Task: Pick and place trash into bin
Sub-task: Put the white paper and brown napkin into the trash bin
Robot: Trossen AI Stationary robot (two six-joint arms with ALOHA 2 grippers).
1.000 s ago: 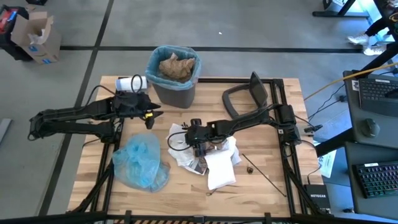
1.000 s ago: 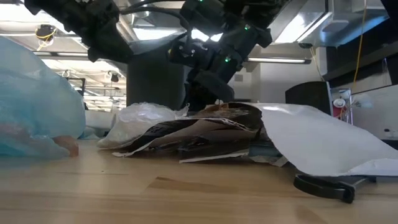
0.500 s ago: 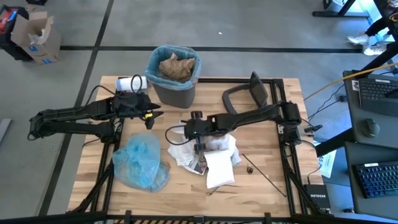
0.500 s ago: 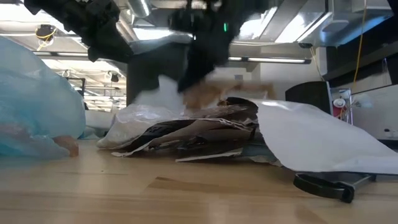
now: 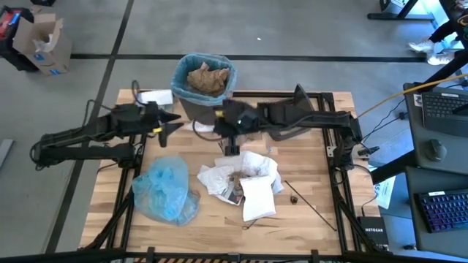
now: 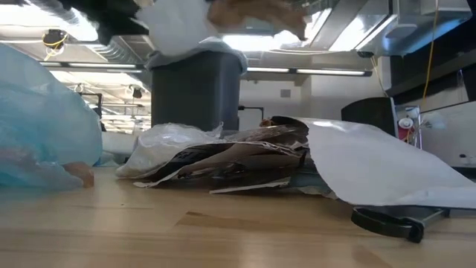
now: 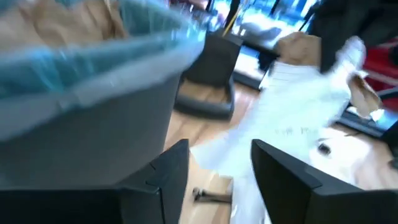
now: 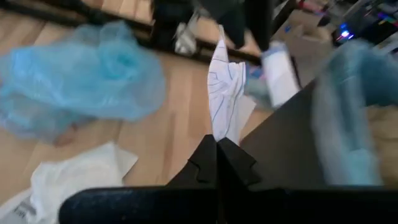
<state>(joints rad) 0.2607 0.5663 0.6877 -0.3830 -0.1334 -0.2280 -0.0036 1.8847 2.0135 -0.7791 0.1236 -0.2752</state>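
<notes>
Our right gripper [image 8: 216, 149] has its fingers pinched shut on a white printed paper sheet [image 8: 224, 93], carried just beside the bin [image 5: 204, 106], not yet over the rim. The bin sits at the worktop's [image 5: 322, 212] far edge; its blue liner already holds crumpled brown paper [image 5: 208, 77]. Our left gripper [image 5: 170, 122] waits near the bin's other side, fingers parted, holding nothing.

Left to clear: the pile mid-worktop of crumpled white paper [image 5: 219, 177], a white mailer [image 5: 258, 198], a printed packet [image 5: 235, 194], thin dark sticks [image 5: 311, 206]. The loose blue bag [image 5: 167, 190] sits just left of the pile. We judge it early going: most of the trash is still out.
</notes>
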